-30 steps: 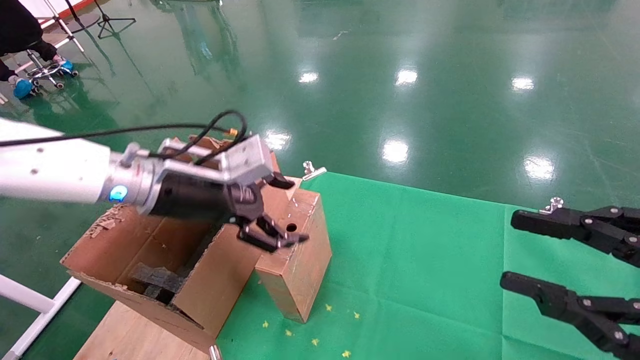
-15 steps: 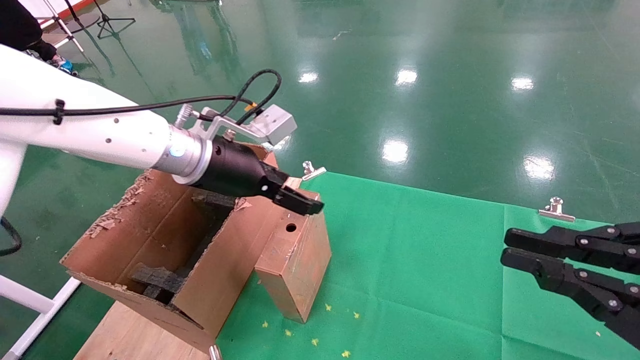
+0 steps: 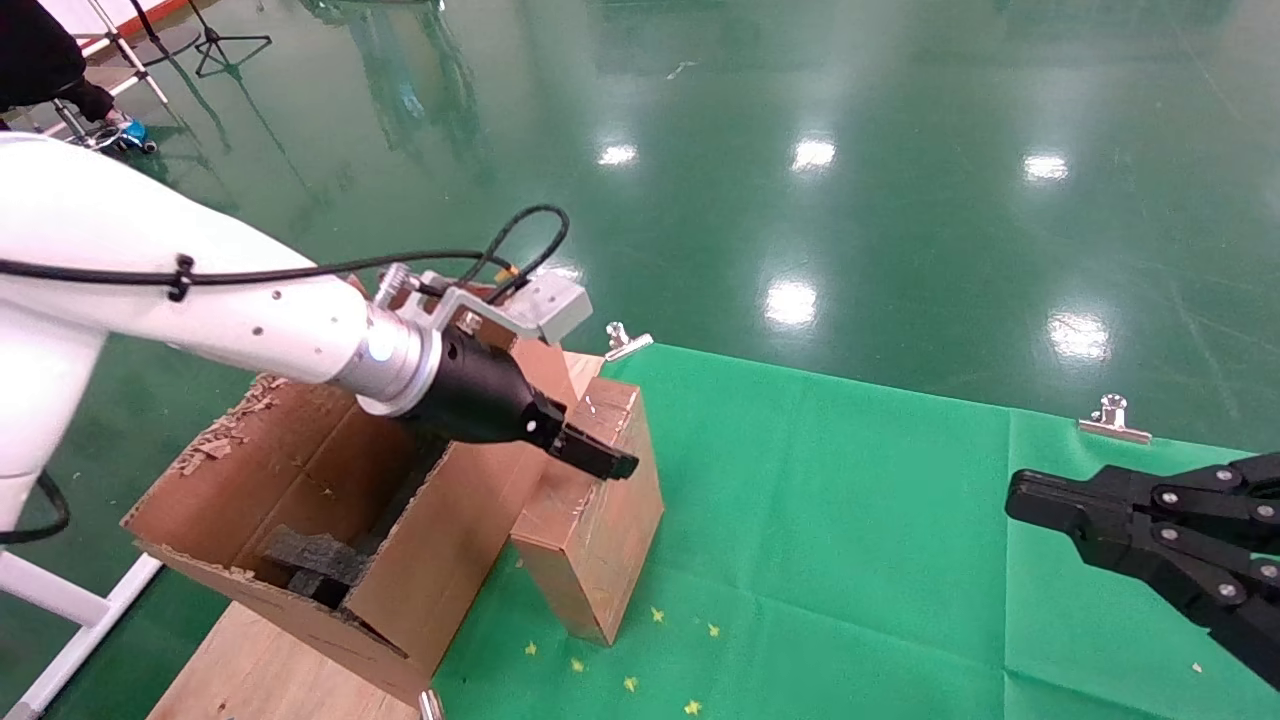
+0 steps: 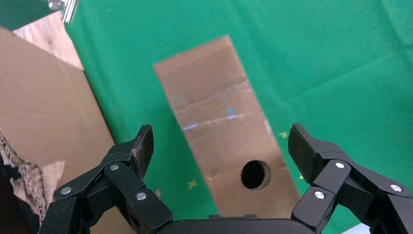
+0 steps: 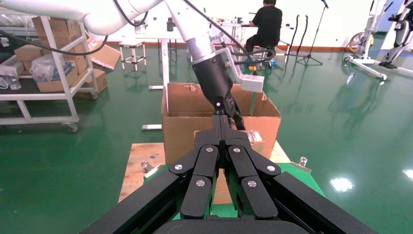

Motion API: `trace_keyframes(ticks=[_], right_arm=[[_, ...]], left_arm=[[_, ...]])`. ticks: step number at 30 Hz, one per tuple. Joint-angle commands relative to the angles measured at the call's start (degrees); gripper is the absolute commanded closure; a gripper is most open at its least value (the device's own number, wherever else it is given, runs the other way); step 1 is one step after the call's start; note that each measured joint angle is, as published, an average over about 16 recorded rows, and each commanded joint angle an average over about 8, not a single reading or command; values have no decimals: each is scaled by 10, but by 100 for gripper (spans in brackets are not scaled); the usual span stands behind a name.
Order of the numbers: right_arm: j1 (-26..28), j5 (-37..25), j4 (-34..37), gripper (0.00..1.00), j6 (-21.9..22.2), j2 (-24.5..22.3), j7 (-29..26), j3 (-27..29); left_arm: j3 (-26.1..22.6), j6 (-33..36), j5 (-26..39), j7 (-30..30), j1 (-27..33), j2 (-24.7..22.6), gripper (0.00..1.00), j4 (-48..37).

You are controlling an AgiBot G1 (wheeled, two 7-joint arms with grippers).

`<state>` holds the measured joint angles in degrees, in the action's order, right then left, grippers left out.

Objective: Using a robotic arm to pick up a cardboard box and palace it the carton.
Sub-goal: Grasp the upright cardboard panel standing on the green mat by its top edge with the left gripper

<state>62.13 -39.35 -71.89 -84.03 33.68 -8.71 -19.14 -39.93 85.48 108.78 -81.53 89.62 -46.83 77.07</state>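
Observation:
The small reddish-brown cardboard box [image 3: 590,520] stands on the green cloth [image 3: 850,540], just apart from the carton's side. In the left wrist view the box [image 4: 214,112] shows its round hole [image 4: 255,174]. My left gripper [image 3: 598,462], on the white arm [image 3: 200,300], hovers just above the box top. It is open [image 4: 221,140], with one finger on each side of the box and not touching it. The large brown carton [image 3: 300,480] with ragged flaps and dark foam [image 3: 315,560] stands left of the box. My right gripper [image 3: 1030,497] is shut and empty at the right [image 5: 223,119].
Silver clips [image 3: 625,340] [image 3: 1112,418] hold the cloth's far edge. The carton rests on a wooden board [image 3: 260,660]. A white frame rail [image 3: 60,600] runs at the lower left. A seated person [image 3: 40,60] and tripods stand far off on the green floor.
My left gripper turned and came down over the box top, hiding the hole in the head view. My right gripper's fingers closed from partly open to shut.

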Motion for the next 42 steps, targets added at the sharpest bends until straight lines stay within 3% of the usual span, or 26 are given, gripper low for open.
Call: trace_keyframes(ticks=[1,4,5,8,9,11,13,16,17,42], right_arm=[[0,0,0,100,0,0,0,0],[0,0,0,97,0,0,0,0],[0,0,0,90,0,0,0,0],[0,0,0,52,0,0,0,0],[0,0,0,40,0,0,0,0],[0,0,0,15,0,0,0,0],[0,0,0,0,0,0,0,0],[0,0,0,0,0,0,0,0],[0,0,0,0,0,0,0,0],[0,0,0,0,0,0,0,0]], left_arm=[[-4,0,2,-4,-6,-2,0,0],[-8,-2,5,-4,-8,-4,0,0],[-8,-2,5,-3,-8,-5,0,0],[-9,-3,5,-1,-9,-6,0,0],[-9,-3,5,-1,-9,-6,7,0],[-10,-4,5,-1,-9,-6,32,0],[-10,-4,5,-1,-9,-6,57,0],[-9,-4,5,-1,-9,-6,94,0],[-9,-4,4,-1,-9,-6,100,0],[-8,-4,3,-1,-9,-5,100,-2]])
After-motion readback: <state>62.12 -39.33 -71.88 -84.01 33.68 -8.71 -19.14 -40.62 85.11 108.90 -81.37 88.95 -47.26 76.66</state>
